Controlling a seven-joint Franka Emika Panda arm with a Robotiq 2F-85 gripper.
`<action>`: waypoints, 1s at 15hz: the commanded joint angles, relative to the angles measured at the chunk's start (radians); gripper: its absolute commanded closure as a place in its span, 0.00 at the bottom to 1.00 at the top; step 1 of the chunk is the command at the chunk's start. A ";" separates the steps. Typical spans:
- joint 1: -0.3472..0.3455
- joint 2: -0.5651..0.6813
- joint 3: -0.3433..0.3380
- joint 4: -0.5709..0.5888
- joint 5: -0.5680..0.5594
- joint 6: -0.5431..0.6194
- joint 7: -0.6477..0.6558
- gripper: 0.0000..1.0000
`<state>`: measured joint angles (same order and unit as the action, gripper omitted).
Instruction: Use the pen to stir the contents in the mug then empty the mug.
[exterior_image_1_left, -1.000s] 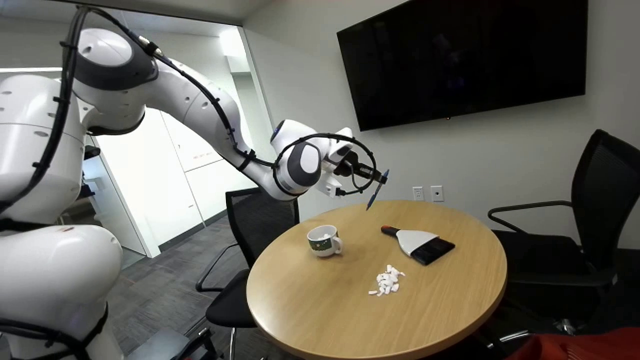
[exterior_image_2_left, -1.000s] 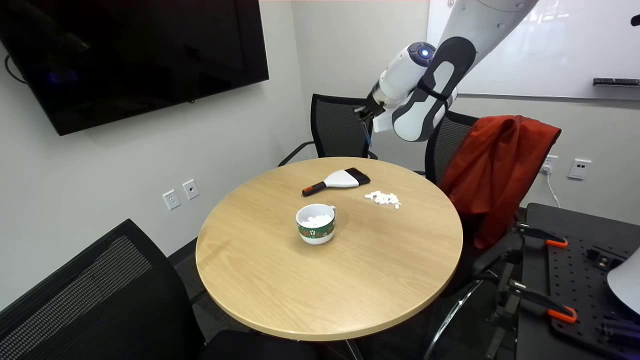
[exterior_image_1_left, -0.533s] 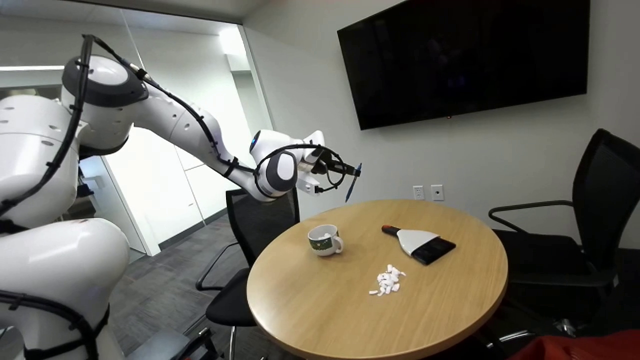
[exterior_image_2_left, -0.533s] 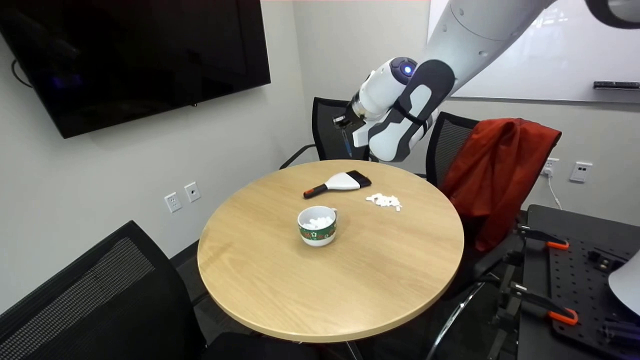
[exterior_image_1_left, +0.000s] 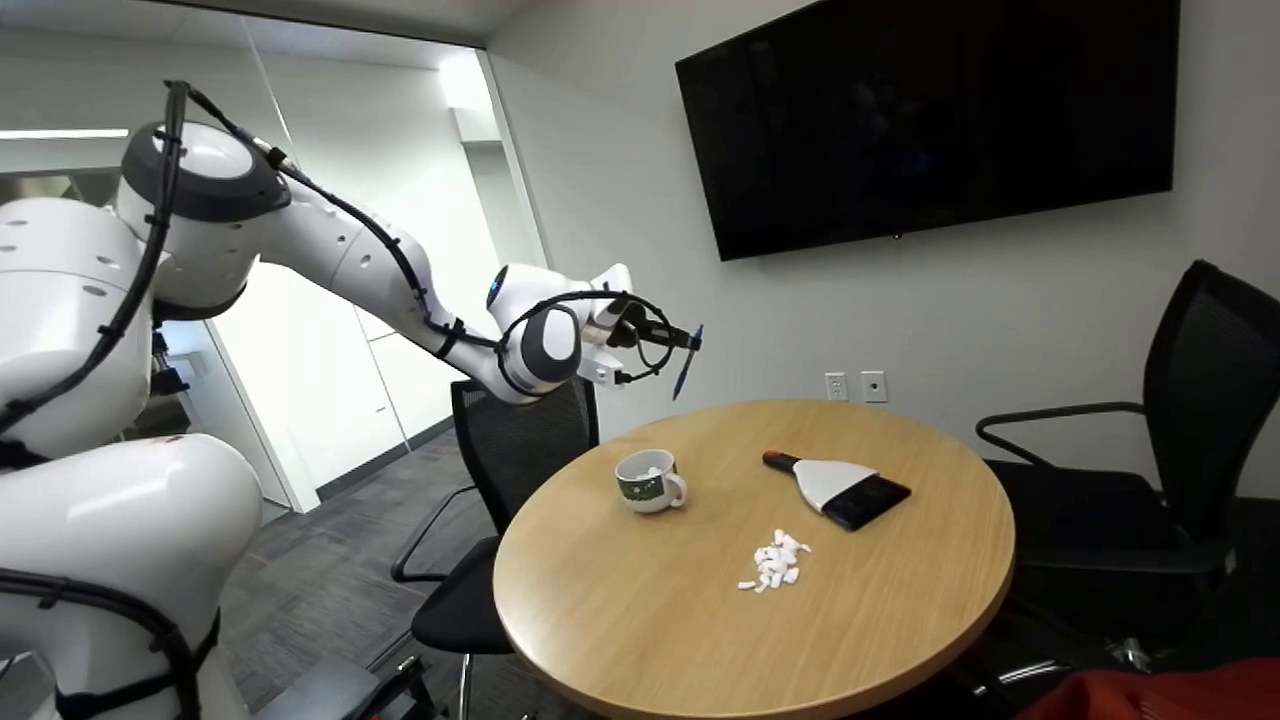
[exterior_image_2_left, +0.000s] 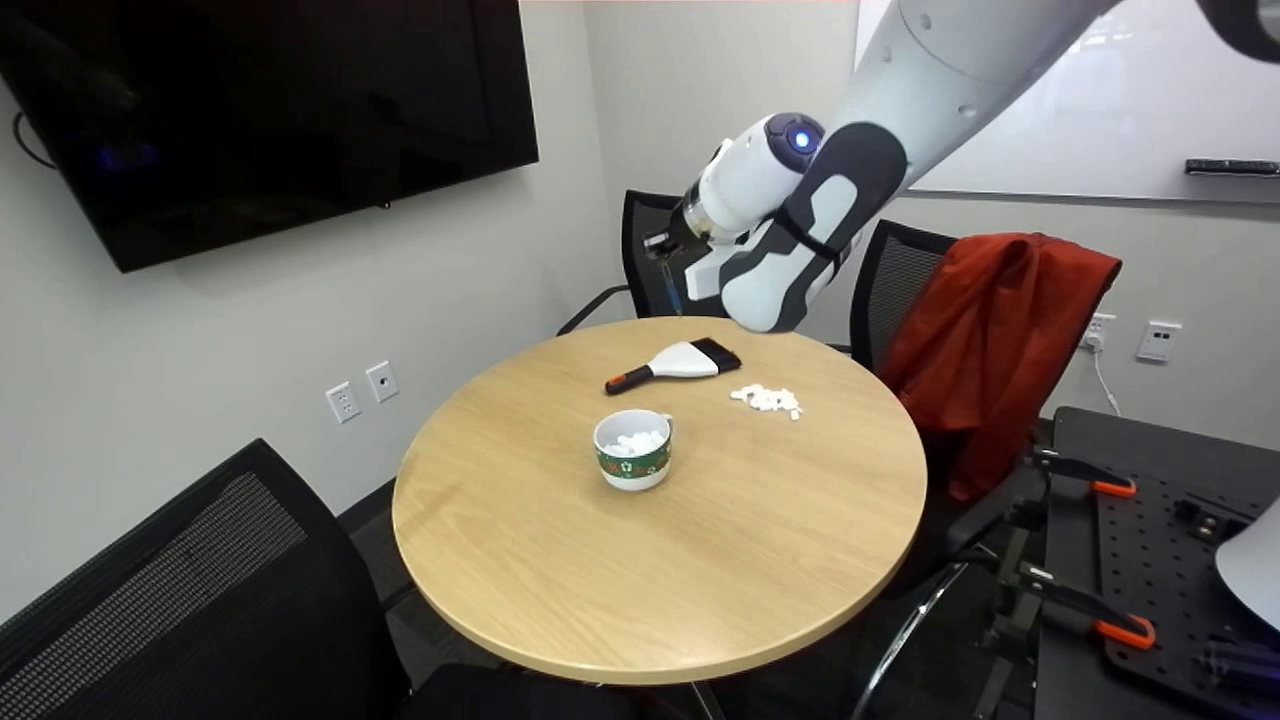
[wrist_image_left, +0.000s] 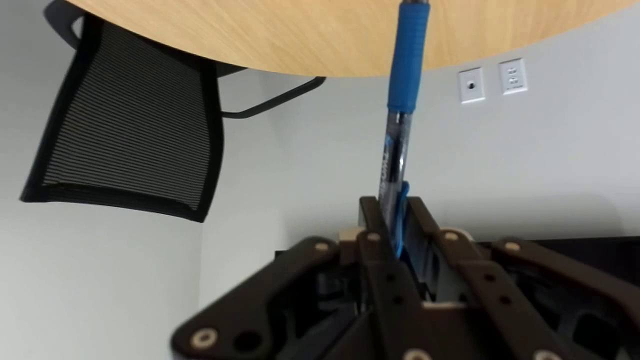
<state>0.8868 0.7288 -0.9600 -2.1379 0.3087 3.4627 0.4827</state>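
The gripper (wrist_image_left: 392, 202) pinches the pen (wrist_image_left: 398, 135) between its fingers, writing end slanting down toward seven o'clock in an exterior view. It hangs in the air near one o'clock from the mug (exterior_image_1_left: 646, 489), well apart. The mug there stands upright on the table (exterior_image_1_left: 620, 610), at ten o'clock from the centre, white contents (exterior_image_2_left: 637, 443) inside; more white bits (exterior_image_1_left: 776, 562) lie at four o'clock from it. The pen is secured; whether any stirring is done cannot be told. Emptying the mug is evidently left.
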 joint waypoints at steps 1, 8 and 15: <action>0.139 0.113 -0.031 0.053 0.078 0.000 0.059 0.96; 0.353 0.457 -0.142 0.076 0.320 0.000 0.151 0.96; 0.353 0.567 -0.097 0.066 0.365 -0.001 0.197 0.84</action>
<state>1.2393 1.2978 -1.0573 -2.0716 0.6743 3.4622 0.6801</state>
